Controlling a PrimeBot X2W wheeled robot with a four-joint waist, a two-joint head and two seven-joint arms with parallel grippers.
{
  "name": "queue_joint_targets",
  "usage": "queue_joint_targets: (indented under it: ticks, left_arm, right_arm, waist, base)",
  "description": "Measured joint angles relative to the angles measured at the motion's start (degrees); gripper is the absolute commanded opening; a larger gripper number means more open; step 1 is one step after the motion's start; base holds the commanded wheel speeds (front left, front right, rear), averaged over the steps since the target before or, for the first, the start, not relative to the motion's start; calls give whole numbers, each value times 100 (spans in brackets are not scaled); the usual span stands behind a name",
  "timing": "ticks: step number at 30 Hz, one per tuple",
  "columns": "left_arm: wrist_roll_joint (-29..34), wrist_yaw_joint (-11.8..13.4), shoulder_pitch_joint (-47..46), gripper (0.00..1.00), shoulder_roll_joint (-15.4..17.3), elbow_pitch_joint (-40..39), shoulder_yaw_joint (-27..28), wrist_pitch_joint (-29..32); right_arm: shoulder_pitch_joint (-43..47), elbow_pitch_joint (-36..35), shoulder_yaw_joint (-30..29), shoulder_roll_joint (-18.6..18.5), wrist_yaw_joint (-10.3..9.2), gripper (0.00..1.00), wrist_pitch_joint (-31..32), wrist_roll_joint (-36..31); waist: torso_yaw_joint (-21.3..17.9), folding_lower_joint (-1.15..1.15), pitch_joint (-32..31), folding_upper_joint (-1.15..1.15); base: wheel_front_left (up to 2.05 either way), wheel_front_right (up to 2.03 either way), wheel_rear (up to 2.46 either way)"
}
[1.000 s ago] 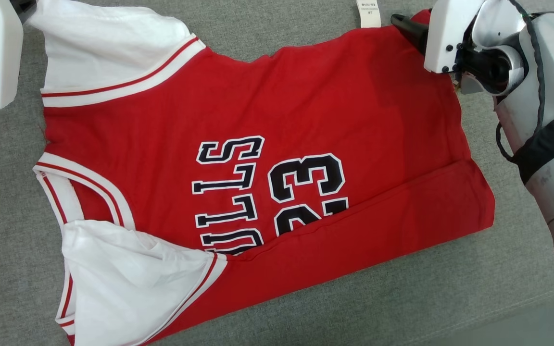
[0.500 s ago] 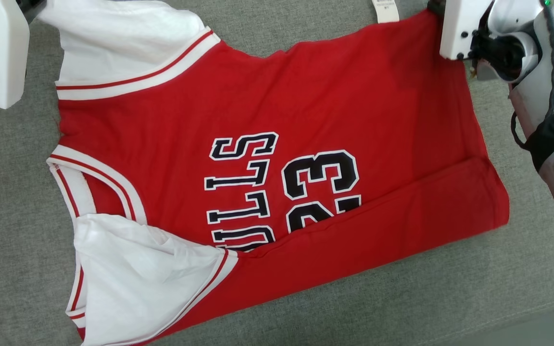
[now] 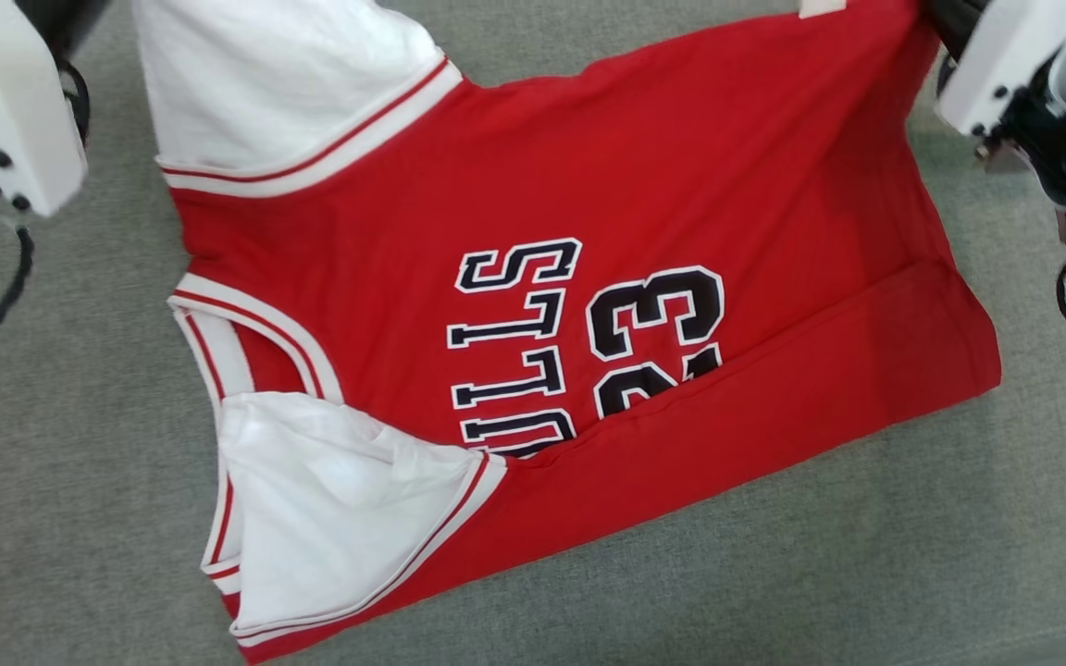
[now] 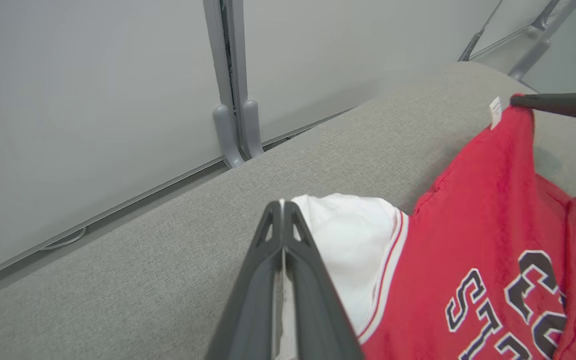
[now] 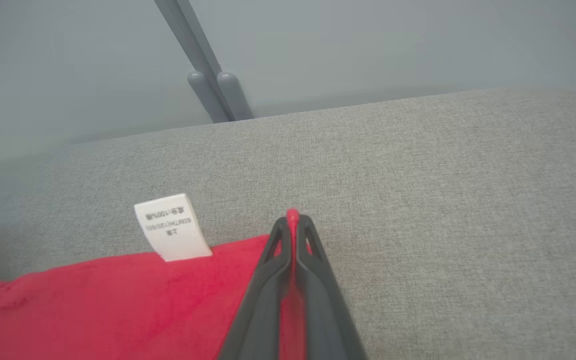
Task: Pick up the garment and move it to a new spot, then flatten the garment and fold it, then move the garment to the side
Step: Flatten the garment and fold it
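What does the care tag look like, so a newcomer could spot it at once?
Start at the red jersey spread on the grey fabric surface and follow its far edge in the right wrist view. Just beside the right gripper, which is shut on that edge, stands the care tag. It is the one small white rectangle with printed text, unlike the plain white sleeves.

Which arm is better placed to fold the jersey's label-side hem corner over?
Right. The right claw is shut on the hem corner of the red fabric basketball jersey beside its white label; the left claw holds the white sleeve.
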Motion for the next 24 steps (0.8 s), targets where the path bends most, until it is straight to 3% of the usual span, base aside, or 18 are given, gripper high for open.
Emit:
queue_joint_targets:
  ticks: [5, 13, 24]
  left_arm:
    - [-566, 225, 942, 0, 30, -677, 300, -157]
    - [-1340, 742, 2621, 0, -32, -2007, 657, -383]
    - [-1532, 1036, 4144, 0, -110, -3051, 760, -840]
  right_arm:
    - [899, -1060, 76, -561, -1, 0, -170, 723]
    - [2103, -2158, -64, -1538, -2, 0, -390, 1274]
    - [3423, -2984, -656, -2172, -2, 0, -606, 1553]
  waist:
    - [216, 0, -210, 0]
    - [648, 0, -508, 0]
    - [1104, 0, -662, 0]
  base:
    - [0, 0, 0]
    - [0, 0, 0]
    - [0, 0, 0]
